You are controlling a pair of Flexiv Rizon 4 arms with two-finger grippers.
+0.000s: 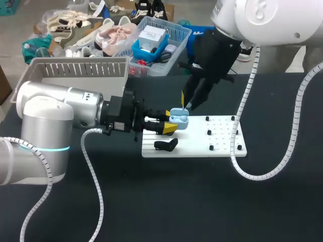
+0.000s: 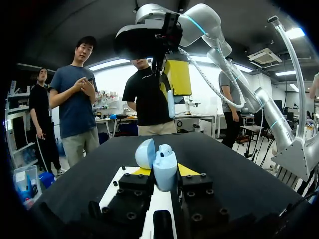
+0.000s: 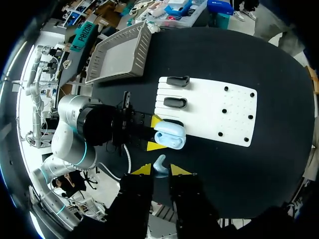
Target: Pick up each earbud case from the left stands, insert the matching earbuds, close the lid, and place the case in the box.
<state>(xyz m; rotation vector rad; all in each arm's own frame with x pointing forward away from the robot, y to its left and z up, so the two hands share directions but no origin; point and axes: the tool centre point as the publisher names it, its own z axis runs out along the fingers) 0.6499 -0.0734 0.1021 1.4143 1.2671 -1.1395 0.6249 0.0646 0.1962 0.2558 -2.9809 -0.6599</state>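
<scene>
Left end effector is clamping the open light-blue plastic earbud case above the white pegged board | right end effector, above that board, is pinching a pale earbud | insertion appears under way; lid-closing and placing in the grey slatted box are pending

The matte black worktop carries a flat white rectangular board, studded with small black pegs, lying flat near its middle. To the left of the board and farther back, apart from it, stands a grey plastic box with slatted walls.
</scene>
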